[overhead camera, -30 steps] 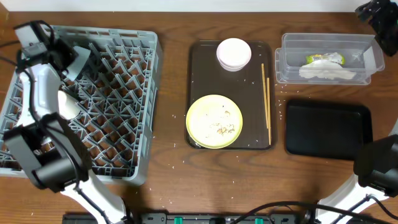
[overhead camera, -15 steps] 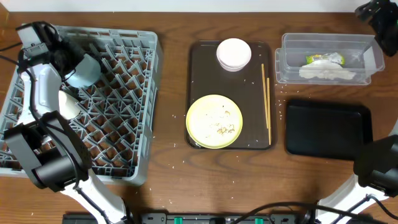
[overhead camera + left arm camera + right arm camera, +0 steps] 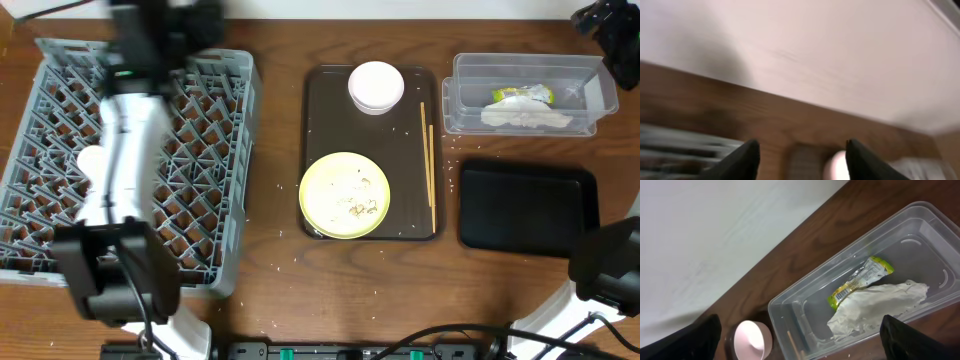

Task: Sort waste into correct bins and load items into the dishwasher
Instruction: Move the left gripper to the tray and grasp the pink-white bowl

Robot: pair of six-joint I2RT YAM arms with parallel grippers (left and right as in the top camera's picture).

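Observation:
The grey dish rack (image 3: 205, 150) fills the table's left side, with a small white cup (image 3: 88, 160) lying in it. My left arm blurs across the rack. Its gripper (image 3: 193, 18) (image 3: 800, 146) hangs open and empty above the rack's back edge. On the brown tray (image 3: 318, 120) stand a pink bowl (image 3: 376, 87) (image 3: 752, 340), a yellow plate (image 3: 345, 195) with crumbs (image 3: 360, 206), and chopsticks (image 3: 430, 165). The clear tub (image 3: 470, 100) (image 3: 805, 305) holds the wrapper (image 3: 520, 95) (image 3: 860, 280) and napkin (image 3: 527, 118) (image 3: 875, 307). My right gripper (image 3: 605, 25) (image 3: 805, 335) hovers wide open over the tub.
An empty black tray (image 3: 528, 208) lies in front of the tub. Loose crumbs (image 3: 452, 165) dot the wood between the brown tray and the bins. The right arm's base (image 3: 605, 265) stands at the near right corner.
My left gripper went from shut to open and swung right along the rack's back edge. The blue bowl it carried is now hidden under the arm. The right arm held still.

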